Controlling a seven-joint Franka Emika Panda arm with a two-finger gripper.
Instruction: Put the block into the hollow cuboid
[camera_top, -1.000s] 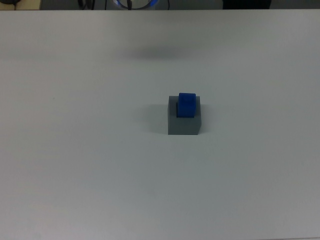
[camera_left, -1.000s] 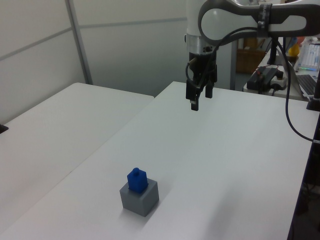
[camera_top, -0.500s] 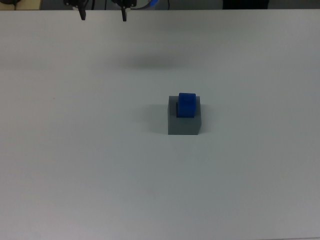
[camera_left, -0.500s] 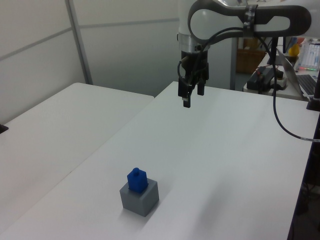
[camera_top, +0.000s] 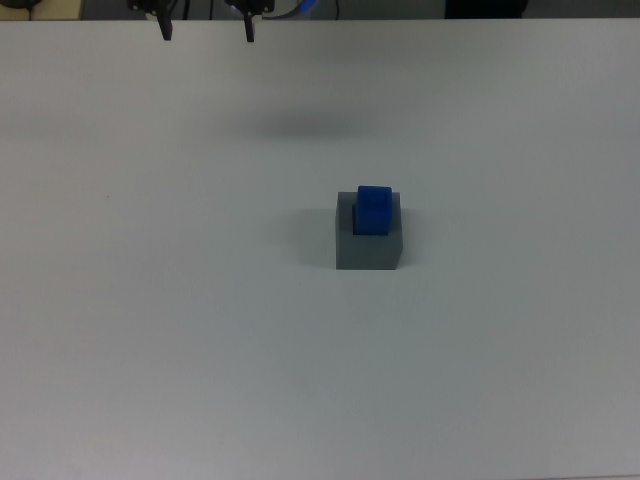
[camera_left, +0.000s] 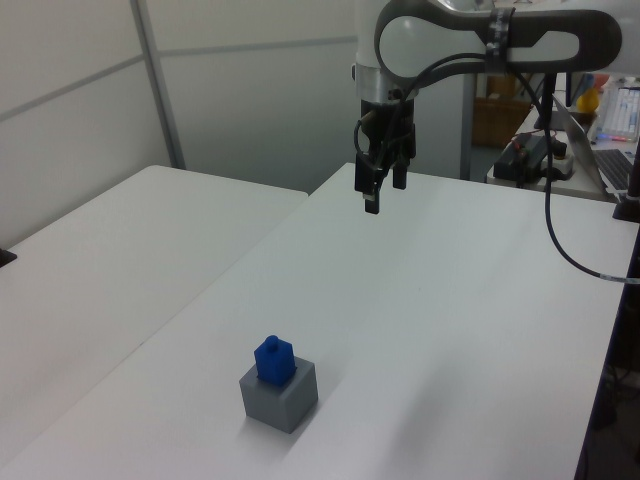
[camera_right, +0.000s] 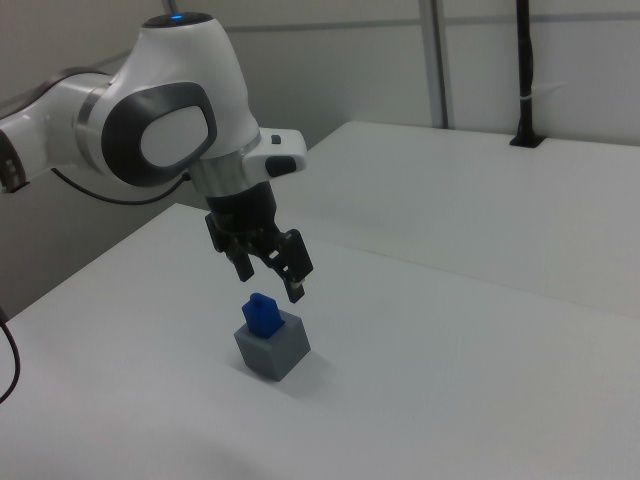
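The blue block (camera_top: 375, 208) stands upright in the square recess of the grey hollow cuboid (camera_top: 368, 252), its upper part sticking out above the top face. Both sit near the middle of the white table (camera_top: 150, 300). In the left view the block (camera_left: 272, 357) and cuboid (camera_left: 281, 397) are near the front. My gripper (camera_left: 383, 191) hangs high over the far part of the table, well away from them, open and holding nothing. In the top view only its fingertips (camera_top: 165, 30) show at the upper edge. The right view has the gripper (camera_right: 270, 282) in front of the block (camera_right: 264, 314) and cuboid (camera_right: 275, 352).
A second white table (camera_left: 90, 260) adjoins on the left view's left. A desk with equipment (camera_left: 545, 150) and a black cable (camera_left: 580, 230) lie on the left view's right. A black pole (camera_right: 522, 70) stands on the far table in the right view.
Since one second ago my gripper has shifted toward the left view's left, and its fingertips have come into the top view's upper edge. Block and cuboid have not moved.
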